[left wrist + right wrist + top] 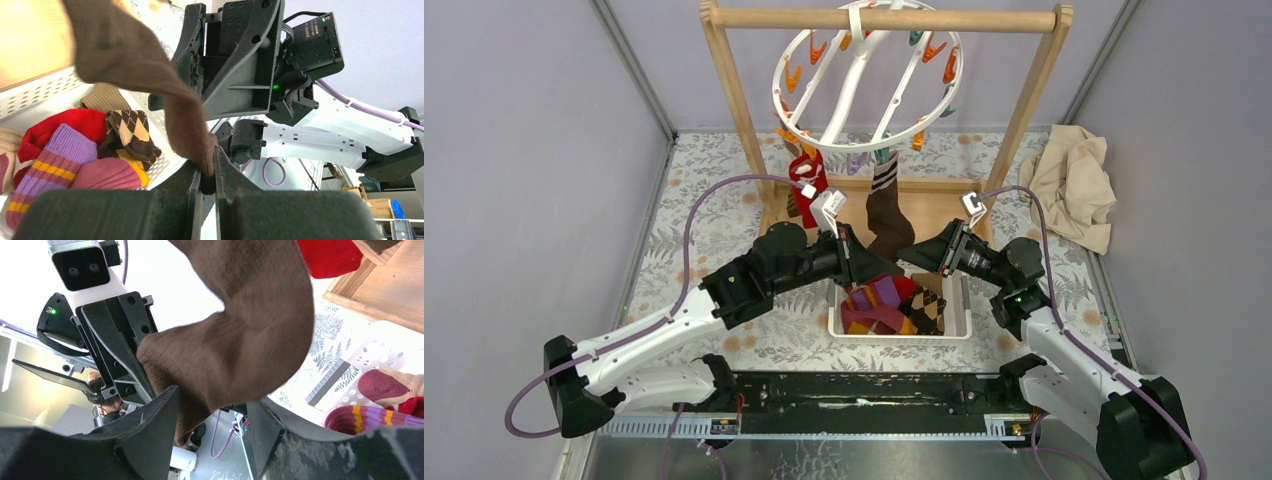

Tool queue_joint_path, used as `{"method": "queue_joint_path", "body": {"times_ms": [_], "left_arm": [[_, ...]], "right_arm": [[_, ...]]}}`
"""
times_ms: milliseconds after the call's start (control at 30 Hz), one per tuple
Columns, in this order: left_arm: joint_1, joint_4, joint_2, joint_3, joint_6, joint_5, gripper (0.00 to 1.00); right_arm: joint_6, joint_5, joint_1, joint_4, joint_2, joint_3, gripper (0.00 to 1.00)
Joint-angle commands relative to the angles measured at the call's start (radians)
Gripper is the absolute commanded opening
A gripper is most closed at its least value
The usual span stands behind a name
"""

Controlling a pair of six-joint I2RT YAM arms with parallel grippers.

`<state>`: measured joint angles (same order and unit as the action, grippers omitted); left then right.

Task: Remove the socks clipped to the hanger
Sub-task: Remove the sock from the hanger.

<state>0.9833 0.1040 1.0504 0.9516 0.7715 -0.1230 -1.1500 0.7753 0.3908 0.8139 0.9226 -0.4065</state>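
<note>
The white round hanger (pixel 796 60) hangs from the rack bar with orange, pink and teal clips. A brown sock (pixel 887 225) with a striped cuff hangs from one clip, and a red sock (pixel 809 190) hangs to its left. My left gripper (pixel 210 172) is shut on the toe end of the brown sock (pixel 130 55), just above the basket. Across from it, my right gripper (pixel 212 405) stands open with the brown sock (pixel 240 330) sagging between its fingers. In the top view the left gripper (pixel 864 264) and right gripper (pixel 906 255) almost meet under the sock.
A white perforated basket (pixel 959 315) below the grippers holds several socks, among them a purple-orange striped one (pixel 55 160) and a brown argyle one (pixel 130 130). The wooden rack frame (pixel 734 100) stands behind. A beige cloth (pixel 1074 185) lies at the right.
</note>
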Motion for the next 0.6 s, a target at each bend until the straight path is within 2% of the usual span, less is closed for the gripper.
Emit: {"method": "queue_joint_path", "body": {"times_ms": [0,67,200,300,567], "left_arm": [[0.008,-0.073,-0.002,0.027,-0.003,0.014,0.09],[0.009,-0.082,0.009,0.027,-0.002,0.012,0.09],[0.009,-0.098,0.024,0.029,0.002,0.005,0.09],[0.012,-0.101,0.029,0.031,0.005,0.005,0.09],[0.017,-0.122,0.034,0.036,0.002,0.016,0.08]], "right_arm": [[-0.037,0.008,-0.01,0.074,-0.015,-0.002,0.56],[-0.044,0.012,-0.01,0.09,-0.011,-0.003,0.55],[-0.054,0.037,-0.01,0.104,0.002,-0.014,0.65],[-0.063,0.044,-0.011,0.106,0.007,-0.019,0.68],[-0.057,0.068,-0.01,0.049,-0.007,-0.002,0.69]]}}
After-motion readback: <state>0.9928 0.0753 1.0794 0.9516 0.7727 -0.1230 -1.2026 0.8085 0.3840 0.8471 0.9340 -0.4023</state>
